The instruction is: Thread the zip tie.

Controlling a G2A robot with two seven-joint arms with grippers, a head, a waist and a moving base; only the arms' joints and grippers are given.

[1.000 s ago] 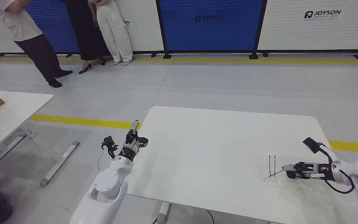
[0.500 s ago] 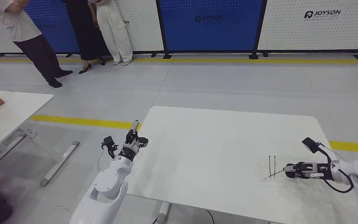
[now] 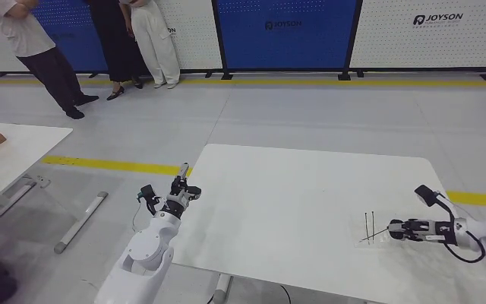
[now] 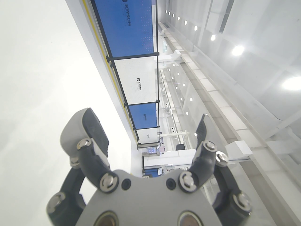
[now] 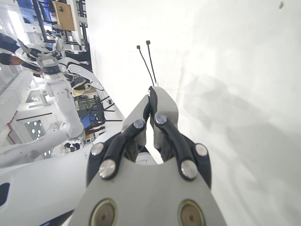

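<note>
You have two thin black plastic zip ties [image 5: 151,59] lying flat on the white table [image 3: 304,197], in its right part toward the front edge, and a third running slantwise from the right gripper's fingertips. The first two lie side by side and almost touch at one end. Their small square locking heads [image 5: 147,42] are at the end far from the right gripper [image 5: 151,90], and their pointed tails come toward it. The right gripper is some way above the table with its fingers pressed together right at the tail ends. Whether a tail is really between the pads I cannot tell, because the fingertips hide that spot. The left gripper [image 4: 148,123] is well apart, at the left edge of the table, with its fingers spread wide and nothing between them.

I judge these ties to be very light, smooth and springy. A strap like this probably bends easily, jumps back, and slides out of a weak pinch. It lies flat, so getting a finger under it should be difficult. The tail end is the better place to start, and you should leave a short free tip beyond the pads for threading. The second hold should be on the strap just behind the head, never over the slot. The first two ties are close together — take care that you lift one only.
</note>
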